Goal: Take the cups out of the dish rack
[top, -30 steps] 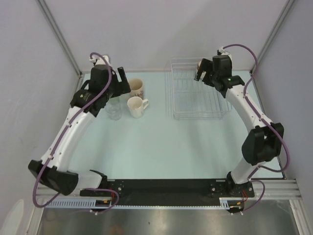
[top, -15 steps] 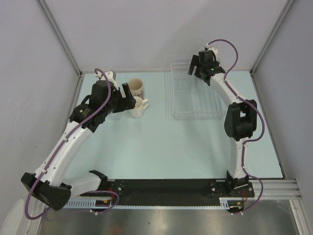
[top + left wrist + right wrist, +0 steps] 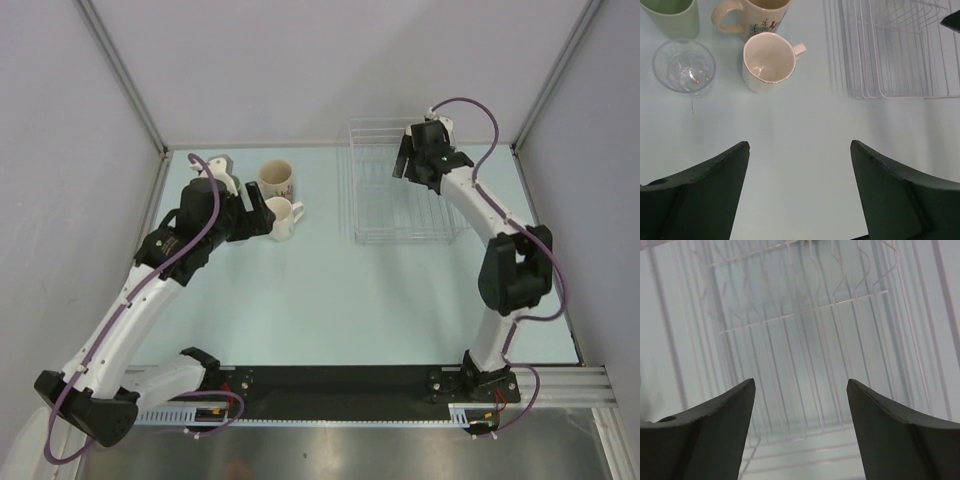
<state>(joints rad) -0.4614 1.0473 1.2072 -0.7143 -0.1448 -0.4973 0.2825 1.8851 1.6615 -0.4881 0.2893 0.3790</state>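
Note:
Outside the rack, a cream mug with dark print [image 3: 278,179] and a white handled cup [image 3: 284,218] stand on the table at the back left. The left wrist view shows the mug [image 3: 761,14], the white cup [image 3: 768,62] and a pale green cup [image 3: 669,16]. The white wire dish rack [image 3: 402,197] stands at the back right, and a tan cup partly shows in it [image 3: 805,325]. My left gripper [image 3: 261,206] is open and empty just left of the white cup, above bare table [image 3: 799,150]. My right gripper [image 3: 406,164] is open and empty over the rack [image 3: 800,385]. The tan cup is mostly hidden behind my right gripper.
A clear drinking glass [image 3: 684,65] stands left of the white cup, hidden under my left arm in the top view. The rack's left edge [image 3: 855,55] shows to the right of the cups. Grey walls enclose the table [image 3: 330,290] at the back and sides.
My left gripper has moved nearer, to beside the white cup, now covering the glass. My right gripper shifted over the rack and its elbow swung.

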